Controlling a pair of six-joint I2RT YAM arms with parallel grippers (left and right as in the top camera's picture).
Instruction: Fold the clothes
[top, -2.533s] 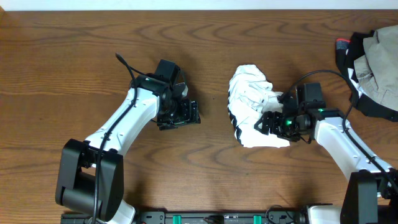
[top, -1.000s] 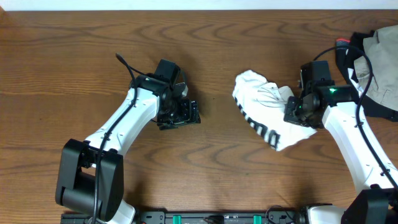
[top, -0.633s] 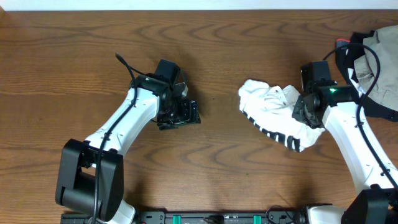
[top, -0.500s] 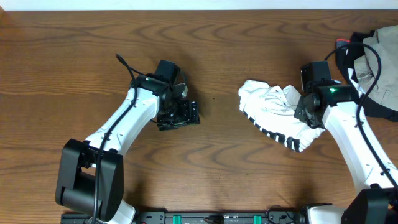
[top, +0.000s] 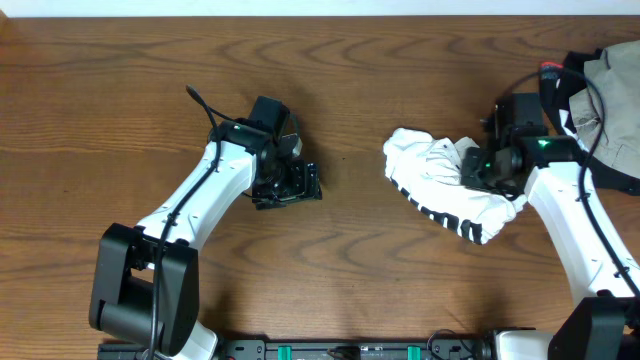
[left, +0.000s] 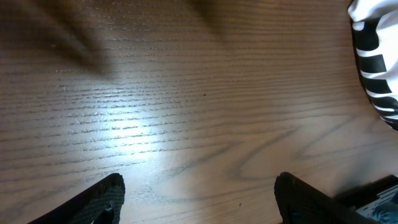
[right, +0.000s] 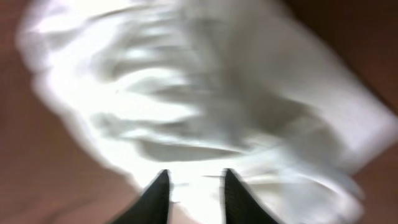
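1. The table is dark brown wood with a strong grain, and it shows in every view.
2. The left arm rises from the near left edge and reaches toward the middle of the table. The left gripper hangs low over bare wood, well apart from the garment. In the left wrist view its fingers stand wide apart with nothing between them but tabletop.
3. The clothes lie right of centre as a crumpled white bundle. Black stripes run along its near left edge. The left wrist view catches a bit of that striped edge in its far right corner.
4. The right gripper sits over the right side of the bundle, and the right arm comes in from the near right corner. The right wrist view is blurred. It shows two dark fingertips a narrow gap apart, with wrinkled white cloth filling the frame beyond them. The gap seems to hold no cloth. The blur does not show whether the tips touch the fabric.
5. A heap of other garments sits in the far right corner, khaki cloth lying on something black. It lies near the right arm's wrist and apart from the white bundle.
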